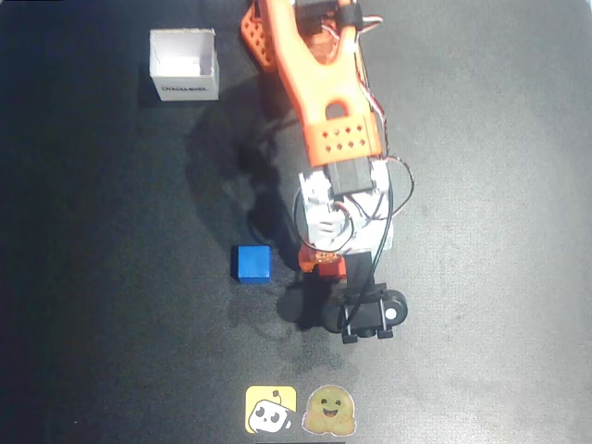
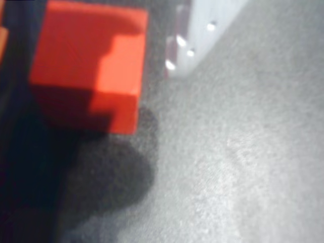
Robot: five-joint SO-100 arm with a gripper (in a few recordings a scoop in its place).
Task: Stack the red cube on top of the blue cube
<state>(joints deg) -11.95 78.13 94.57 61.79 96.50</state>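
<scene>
In the overhead view the red cube [image 1: 330,267] rests on the dark table, half hidden under my white and orange gripper [image 1: 324,257]. The blue cube [image 1: 252,263] stands alone just to its left, about a cube's width away. In the wrist view the red cube [image 2: 91,66] fills the upper left, between a pale finger [image 2: 202,30] on its right and an orange sliver at the left edge. A thin dark gap shows on each side of the cube, so the gripper looks open around it.
An open-topped white box [image 1: 185,63] stands at the upper left of the overhead view. Two stickers [image 1: 301,410] lie at the bottom edge. The orange arm [image 1: 314,74] reaches down from the top centre.
</scene>
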